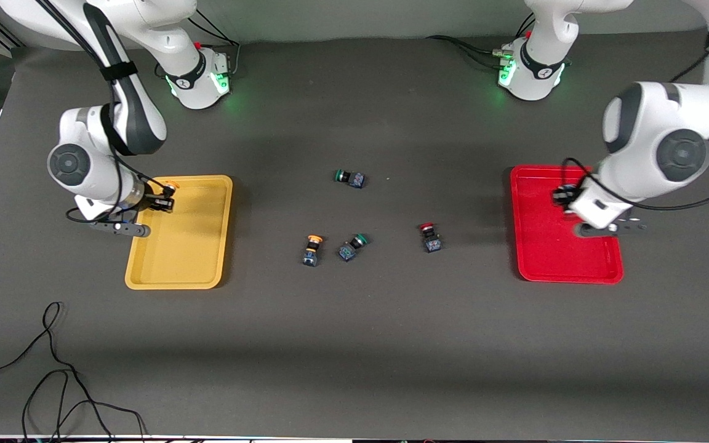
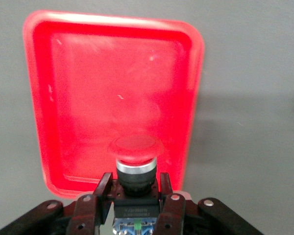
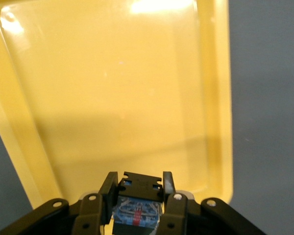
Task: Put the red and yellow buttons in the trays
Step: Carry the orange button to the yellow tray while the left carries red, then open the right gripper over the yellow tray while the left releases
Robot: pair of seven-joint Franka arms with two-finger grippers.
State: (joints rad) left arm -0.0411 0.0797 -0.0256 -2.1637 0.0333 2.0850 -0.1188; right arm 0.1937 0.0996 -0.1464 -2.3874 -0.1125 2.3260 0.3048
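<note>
**Both grippers loaded, each over its tray**

My left gripper (image 2: 135,205) is over the red tray (image 1: 567,261), closed on a red button (image 2: 135,149). The button sits between my two fingers, gripped by its dark body, its long axis running out past the fingertips, red cap leading over the tray floor.

My right gripper (image 3: 137,198) is over the yellow tray (image 1: 185,246), at the corner nearest the right arm's base, closed on a yellow button (image 1: 170,184). In the right wrist view only its dark body shows, clamped between the fingers.

On the table between the trays lie a second yellow button (image 1: 312,249) and a second red button (image 1: 431,237), both on their sides with caps toward the robots' bases, and two green buttons (image 1: 352,246) (image 1: 350,178).
</note>
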